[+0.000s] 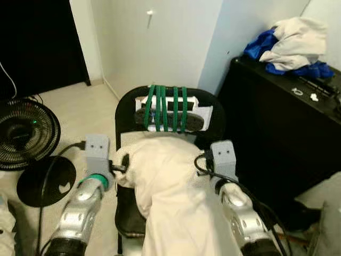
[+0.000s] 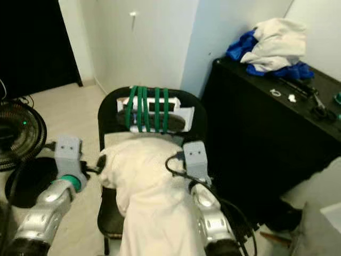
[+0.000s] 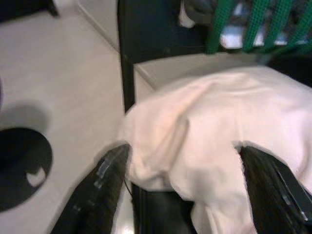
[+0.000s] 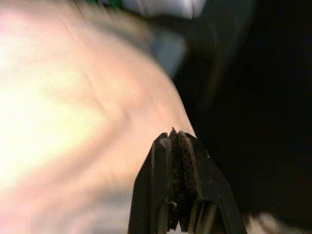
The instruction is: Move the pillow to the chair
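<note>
The pillow (image 1: 170, 181), soft, cream and wrinkly, is lying on the black chair (image 1: 128, 114). The left gripper (image 3: 183, 168) jaws are standing wide around it; the right gripper (image 4: 175, 195) jaws are pressing together, empty.

Left claw (image 3: 180, 161) agape, right claw (image 4: 175, 141) seemingly pressed closed.

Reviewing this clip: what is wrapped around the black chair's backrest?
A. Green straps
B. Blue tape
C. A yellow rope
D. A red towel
A. Several green straps run vertically over the backrest of the black chair, just behind the pillow lying on the seat.
</note>
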`<state>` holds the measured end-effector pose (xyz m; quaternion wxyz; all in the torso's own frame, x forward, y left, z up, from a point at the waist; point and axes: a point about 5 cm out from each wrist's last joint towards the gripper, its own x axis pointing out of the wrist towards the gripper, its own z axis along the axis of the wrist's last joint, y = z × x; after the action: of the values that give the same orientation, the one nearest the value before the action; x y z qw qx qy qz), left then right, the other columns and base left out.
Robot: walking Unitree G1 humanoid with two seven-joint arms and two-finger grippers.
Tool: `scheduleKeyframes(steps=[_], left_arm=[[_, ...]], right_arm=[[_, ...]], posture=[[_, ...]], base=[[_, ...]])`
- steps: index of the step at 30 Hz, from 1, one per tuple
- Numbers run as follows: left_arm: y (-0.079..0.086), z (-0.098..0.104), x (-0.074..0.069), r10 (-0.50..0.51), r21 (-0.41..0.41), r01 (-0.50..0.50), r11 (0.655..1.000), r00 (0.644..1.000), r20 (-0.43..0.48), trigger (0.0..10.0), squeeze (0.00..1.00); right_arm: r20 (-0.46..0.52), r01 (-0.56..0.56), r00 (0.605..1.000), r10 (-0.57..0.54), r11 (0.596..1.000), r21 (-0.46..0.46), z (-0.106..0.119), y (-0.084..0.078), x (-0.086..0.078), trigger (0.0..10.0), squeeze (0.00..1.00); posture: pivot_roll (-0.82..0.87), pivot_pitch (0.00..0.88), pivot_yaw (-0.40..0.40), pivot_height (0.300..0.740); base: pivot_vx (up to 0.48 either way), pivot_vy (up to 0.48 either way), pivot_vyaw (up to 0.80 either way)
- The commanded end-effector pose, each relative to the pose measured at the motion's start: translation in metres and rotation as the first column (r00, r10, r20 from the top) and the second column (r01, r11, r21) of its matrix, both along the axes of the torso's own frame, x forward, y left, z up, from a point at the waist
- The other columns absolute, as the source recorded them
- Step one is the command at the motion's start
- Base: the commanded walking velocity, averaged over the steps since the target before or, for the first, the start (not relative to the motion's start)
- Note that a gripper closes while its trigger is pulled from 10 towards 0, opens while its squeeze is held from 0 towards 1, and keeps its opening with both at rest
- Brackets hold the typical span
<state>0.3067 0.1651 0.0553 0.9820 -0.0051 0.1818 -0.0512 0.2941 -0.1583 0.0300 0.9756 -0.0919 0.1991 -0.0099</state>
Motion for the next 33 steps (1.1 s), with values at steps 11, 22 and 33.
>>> scheduleKeyframes(steps=[11,22,33], left_arm=[[-0.005,-0.059,-0.032,-0.052,0.027,0.061,0.998,0.964,-0.260,10.0,0.00],[0.003,-0.067,-0.033,-0.028,0.060,0.044,0.997,0.971,-0.237,10.0,0.00],[0.009,-0.070,-0.035,0.038,0.022,-0.034,0.999,0.976,-0.215,10.0,0.00]], right_arm=[[-0.172,0.080,0.982,-0.084,0.996,-0.031,-0.045,-0.008,-0.031,10.0,0.00],[-0.252,0.050,0.966,-0.047,0.999,0.004,-0.061,-0.004,-0.035,10.0,0.00],[-0.279,0.079,0.959,-0.054,0.994,0.079,-0.068,-0.004,-0.040,10.0,0.00]], posture=[[0.10,0.025,0.021,0.740],[0.12,0.025,0.008,0.740],[0.12,0.015,0.006,0.740]], base=[[0.000,0.000,0.00],[0.000,0.000,0.00],[0.000,0.000,0.00]])
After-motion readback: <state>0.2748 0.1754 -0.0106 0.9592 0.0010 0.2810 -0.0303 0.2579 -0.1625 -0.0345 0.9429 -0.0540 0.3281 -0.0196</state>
